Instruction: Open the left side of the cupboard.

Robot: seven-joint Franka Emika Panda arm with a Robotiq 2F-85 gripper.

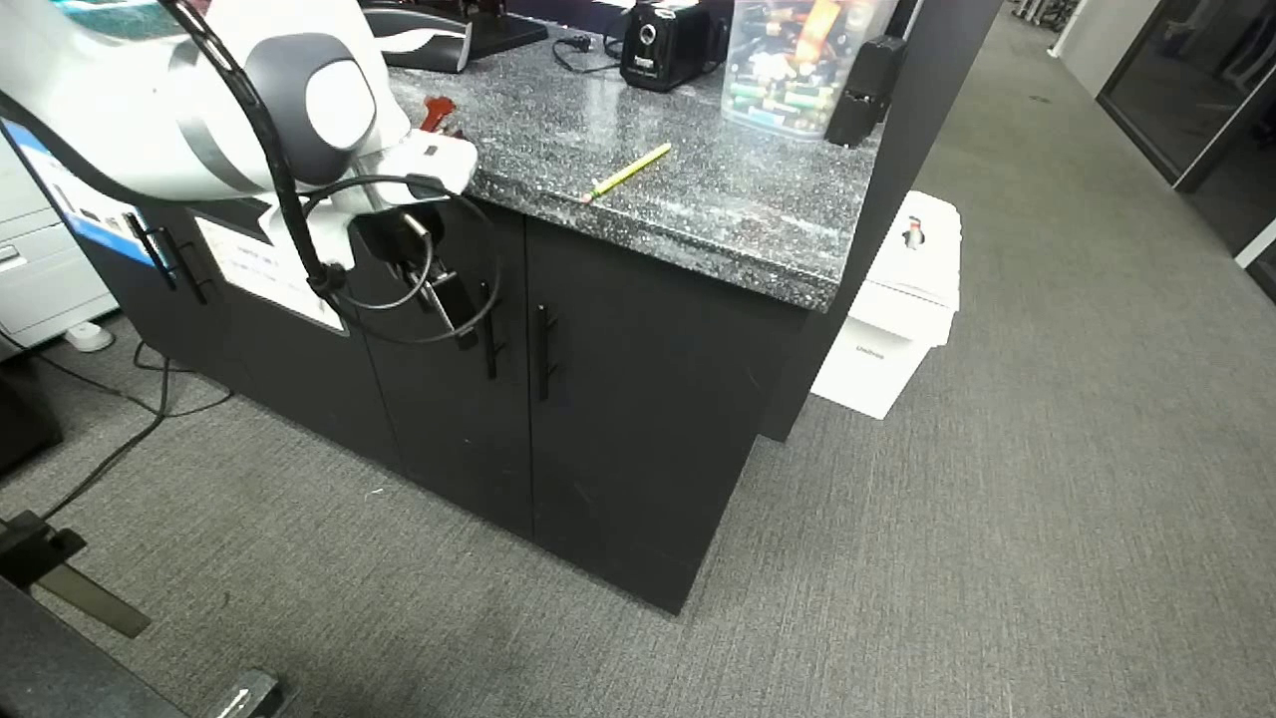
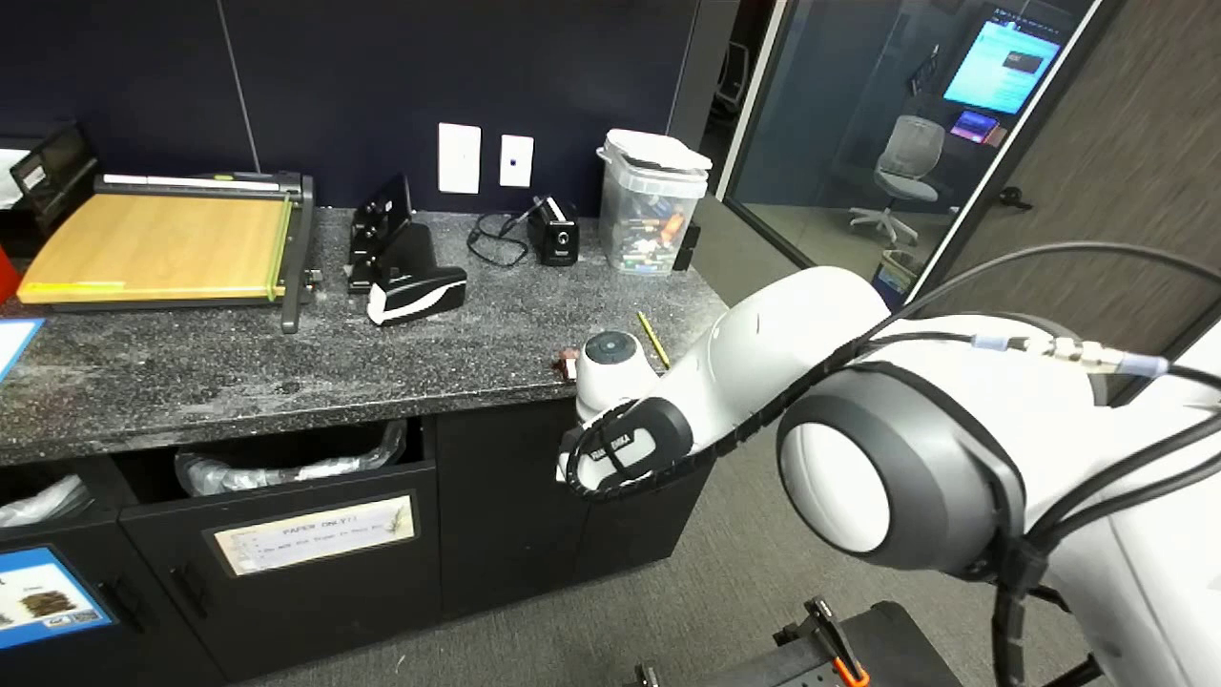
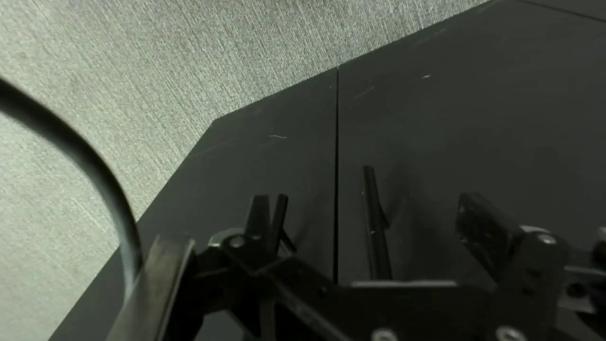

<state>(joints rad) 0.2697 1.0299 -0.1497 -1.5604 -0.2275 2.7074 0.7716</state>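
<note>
The cupboard's left door (image 1: 449,429) is a shut flat black panel with a vertical bar handle (image 1: 488,334). It also shows in an exterior view (image 2: 510,506). The right door (image 1: 638,429) is shut as well. The wrist view stands upside down, so the left door (image 3: 473,132) lies on its right. My gripper (image 3: 363,203) is open and empty in front of the doors. The left door's handle (image 3: 376,222) shows between the fingers, apart from both. The right door's handle (image 3: 279,222) shows close beside one finger; contact cannot be told. In an exterior view the arm hides the gripper.
The granite top (image 1: 738,209) overhangs the doors. A yellow pencil (image 1: 628,172) and a red object (image 1: 436,112) lie near its edge. A paper-only bin front (image 2: 286,544) adjoins the left door. A white bin (image 1: 887,319) stands beyond the side panel.
</note>
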